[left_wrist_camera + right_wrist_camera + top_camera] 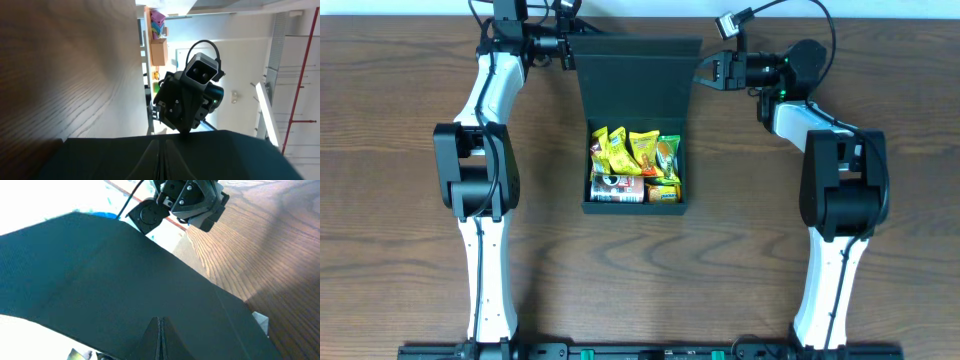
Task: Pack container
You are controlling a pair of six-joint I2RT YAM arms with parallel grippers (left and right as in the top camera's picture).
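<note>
- Risk, as I am judging it: both arms are holding one lid by opposite edges. If one arm is travelling faster than the other while the flap is folding down, the flap is going to twist at its hinge, or the whole container is going to skid on the table.
- Risk: the snack packets and the small can are filling the compartment. I cannot tell whether they are standing above the rim. If they are, the lid is going to catch on them and fail to seat.
- Risk: each grip is sitting on a thin edge only, so a sideways pull is likely to slip it off.
- Left gripper: in the left wrist view its fingers are pressed together into a narrow wedge at the lower middle of the frame, pinching the dark teal flap's edge.
- Right gripper: the right wrist view is showing the same thing, with fingers closed to a thin line on the flap at the bottom centre.
- The container is sitting at the centre of the overhead frame, with the open compartment toward the bottom and the lid raised toward the top.
- The left gripper is touching the lid's upper left edge and the right gripper its right edge. The packed compartment is lying below and between them, apart from both.
</note>
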